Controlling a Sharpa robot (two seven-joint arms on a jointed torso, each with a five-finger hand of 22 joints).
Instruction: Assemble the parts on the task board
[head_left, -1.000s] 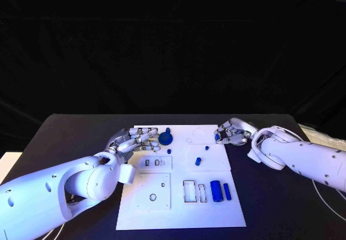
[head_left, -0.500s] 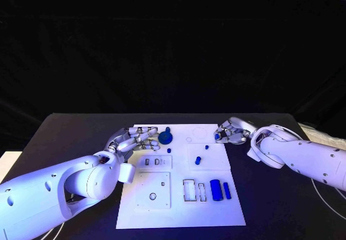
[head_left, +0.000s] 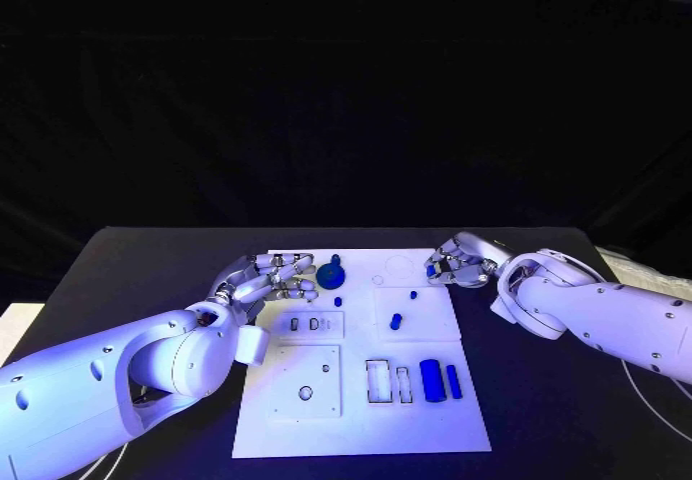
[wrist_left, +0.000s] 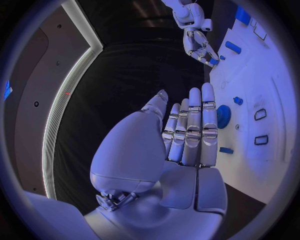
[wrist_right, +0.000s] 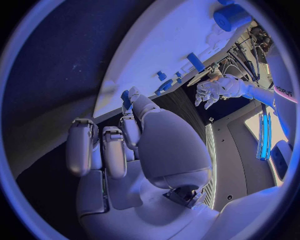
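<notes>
Overhead, looking down on a black backdrop (head_left: 346, 120) hanging in folds behind everything and taking up the whole far half of the scene. Meeting next a black table (head_left: 130, 260), matte and dark, running out from that drapery toward the camera.

Reaching in from either side, the white left arm (head_left: 101, 380) and white right arm (head_left: 606, 310), both angling toward the far end of the table. Lying flat in the table's middle, the white task board (head_left: 361, 425), showing raised panels and rectangular slots (head_left: 378, 382) near its near right part.

Hovering at the board's far left corner, the left hand (head_left: 274, 278), holding nothing, fingers extended and lying side by side in the left wrist view, just beside a round blue part (head_left: 333, 272). Sitting at the board's far right edge, the right hand (head_left: 462, 262), fingers curling in and pinching a small blue part (head_left: 434, 271) at their tips, the same piece peeking out as a blue sliver in the right wrist view.

Resting on the near right of the board, a thick blue cylinder (head_left: 431, 381) with a slimmer blue rod (head_left: 453, 382) just beside it. Standing nearer the middle, a blue peg (head_left: 395, 321), and farther back two tiny blue studs (head_left: 338, 300), well apart from each other
</notes>
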